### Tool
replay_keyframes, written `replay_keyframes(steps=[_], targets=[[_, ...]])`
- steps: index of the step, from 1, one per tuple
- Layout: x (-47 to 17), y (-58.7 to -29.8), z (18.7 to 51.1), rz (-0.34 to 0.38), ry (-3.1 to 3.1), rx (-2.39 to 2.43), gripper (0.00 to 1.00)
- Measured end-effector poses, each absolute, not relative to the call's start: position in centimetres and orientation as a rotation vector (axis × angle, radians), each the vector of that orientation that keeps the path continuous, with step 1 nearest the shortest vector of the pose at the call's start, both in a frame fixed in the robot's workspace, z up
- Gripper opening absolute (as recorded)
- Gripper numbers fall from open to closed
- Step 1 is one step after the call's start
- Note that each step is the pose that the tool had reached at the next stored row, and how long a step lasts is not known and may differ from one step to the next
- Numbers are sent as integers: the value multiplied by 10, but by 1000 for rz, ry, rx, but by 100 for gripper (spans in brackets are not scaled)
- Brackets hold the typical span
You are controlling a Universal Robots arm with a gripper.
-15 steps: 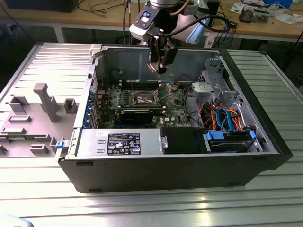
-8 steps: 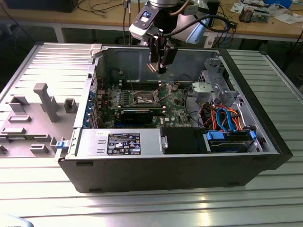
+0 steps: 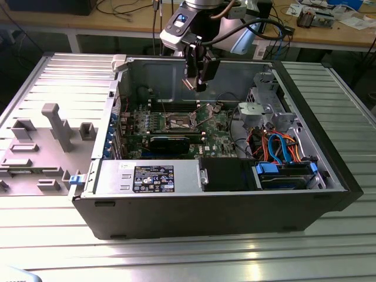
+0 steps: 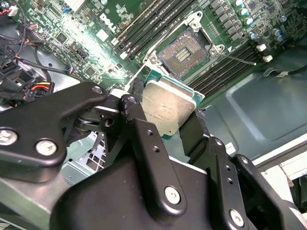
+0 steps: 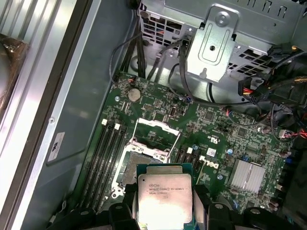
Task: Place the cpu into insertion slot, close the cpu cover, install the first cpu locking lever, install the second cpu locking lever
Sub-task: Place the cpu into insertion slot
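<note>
Currently the gripper [image 3: 196, 83] has its jaws clamped on the chip [image 5: 164, 194], held above the open socket [image 4: 184, 52]; lowered tilted or off-centre, it could bend the socket's pins.

Whole setup sat on a ribbed aluminium table [image 3: 176, 258], with light glaring off the slats near the front edge. On the exterior view's left lay a grey plastic fixture plate [image 3: 29, 158] with a few upright blocks. Behind it all ran a wooden workbench [image 3: 59, 23] on white legs, black cables [image 3: 126, 8] strewn over it, plus papers and small clutter [image 3: 329, 14] toward the exterior view's right. Pretty dark under the bench.
</note>
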State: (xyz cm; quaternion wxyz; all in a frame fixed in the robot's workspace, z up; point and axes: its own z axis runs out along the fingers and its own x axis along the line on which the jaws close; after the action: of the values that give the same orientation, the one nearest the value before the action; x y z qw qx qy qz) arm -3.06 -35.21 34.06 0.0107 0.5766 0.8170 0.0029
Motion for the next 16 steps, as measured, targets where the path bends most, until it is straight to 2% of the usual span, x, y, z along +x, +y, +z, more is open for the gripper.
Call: replay_keyframes(steps=[16], targets=[[-31, -352, 341, 9, 2531, 1824, 55]])
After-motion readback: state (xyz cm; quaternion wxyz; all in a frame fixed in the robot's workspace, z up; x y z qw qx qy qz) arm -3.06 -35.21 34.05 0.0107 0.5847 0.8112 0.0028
